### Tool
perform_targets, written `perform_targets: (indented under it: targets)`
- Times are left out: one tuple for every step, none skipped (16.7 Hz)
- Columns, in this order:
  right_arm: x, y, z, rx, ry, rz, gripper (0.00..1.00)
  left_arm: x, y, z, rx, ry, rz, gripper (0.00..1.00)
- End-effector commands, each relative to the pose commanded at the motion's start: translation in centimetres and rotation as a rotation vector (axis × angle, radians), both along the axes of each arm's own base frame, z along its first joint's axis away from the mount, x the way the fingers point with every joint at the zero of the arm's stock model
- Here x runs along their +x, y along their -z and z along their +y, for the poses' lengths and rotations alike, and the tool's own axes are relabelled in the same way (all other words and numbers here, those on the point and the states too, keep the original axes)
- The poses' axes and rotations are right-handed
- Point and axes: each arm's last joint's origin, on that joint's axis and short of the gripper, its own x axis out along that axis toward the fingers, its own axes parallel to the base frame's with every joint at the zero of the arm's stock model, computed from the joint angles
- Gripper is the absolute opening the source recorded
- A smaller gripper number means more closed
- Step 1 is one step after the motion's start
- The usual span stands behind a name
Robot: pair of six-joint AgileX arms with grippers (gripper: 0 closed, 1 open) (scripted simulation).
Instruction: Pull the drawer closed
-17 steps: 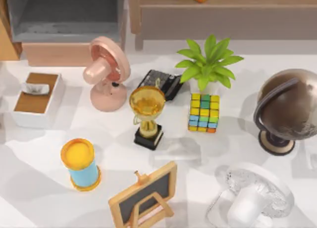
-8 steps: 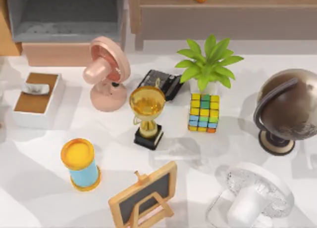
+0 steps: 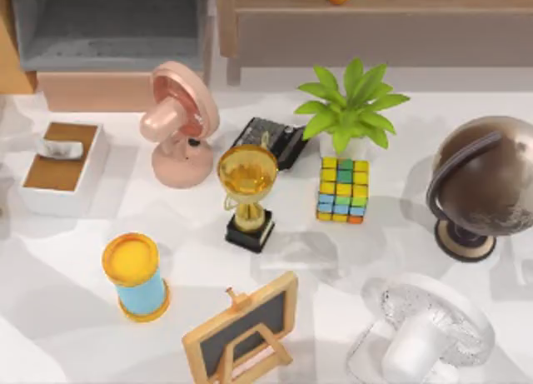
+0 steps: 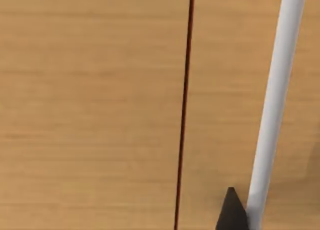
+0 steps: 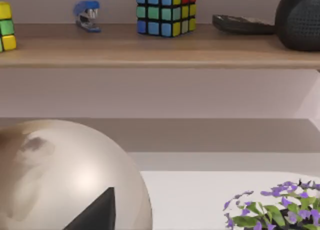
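Note:
The drawer (image 3: 96, 91) stands pulled out at the table's back left, its grey inside (image 3: 108, 30) showing behind a pale peach front. A dark part of my left gripper (image 4: 231, 212) hangs close to a tan wooden panel (image 4: 90, 110) with a thin dark seam, beside a white bar (image 4: 272, 110). A dark part of my right gripper (image 5: 95, 212) sits just in front of the bronze globe (image 5: 60, 175), facing the long shelf (image 5: 160, 50).
A pink fan (image 3: 179, 122) stands right before the drawer's front, a white box (image 3: 62, 167) to its left. A trophy (image 3: 247, 184), plant (image 3: 350, 109), colour cube (image 3: 342, 190), globe (image 3: 483, 180), yellow-blue cylinder (image 3: 135, 276), chalkboard (image 3: 241, 330) and white fan (image 3: 425, 338) crowd the table.
Shadows along the table's left edge have shifted a little. The drawer and the things on the table stand where they were.

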Motion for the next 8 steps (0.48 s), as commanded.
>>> perform_targets:
  targets:
    - [0.00, 0.00, 0.00, 0.000, 0.000, 0.000, 1.00, 0.00, 0.00, 0.00, 0.000, 0.000, 0.000, 0.83]
    - [0.00, 0.00, 0.00, 0.000, 0.000, 0.000, 1.00, 0.00, 0.00, 0.00, 0.000, 0.000, 0.000, 0.90]
    - [0.00, 0.00, 0.00, 0.000, 0.000, 0.000, 1.00, 0.00, 0.00, 0.00, 0.000, 0.000, 0.000, 0.98]
    - [0.00, 0.00, 0.00, 0.000, 0.000, 0.000, 1.00, 0.00, 0.00, 0.00, 0.000, 0.000, 0.000, 1.00]
    - [0.00, 0.00, 0.00, 0.000, 0.000, 0.000, 1.00, 0.00, 0.00, 0.00, 0.000, 0.000, 0.000, 1.00]
    - [0.00, 0.00, 0.00, 0.000, 0.000, 0.000, 1.00, 0.00, 0.00, 0.00, 0.000, 0.000, 0.000, 1.00]
    - [0.00, 0.00, 0.00, 0.000, 0.000, 0.000, 1.00, 0.00, 0.00, 0.00, 0.000, 0.000, 0.000, 1.00]
    - [0.00, 0.00, 0.00, 0.000, 0.000, 0.000, 1.00, 0.00, 0.00, 0.00, 0.000, 0.000, 0.000, 1.00]
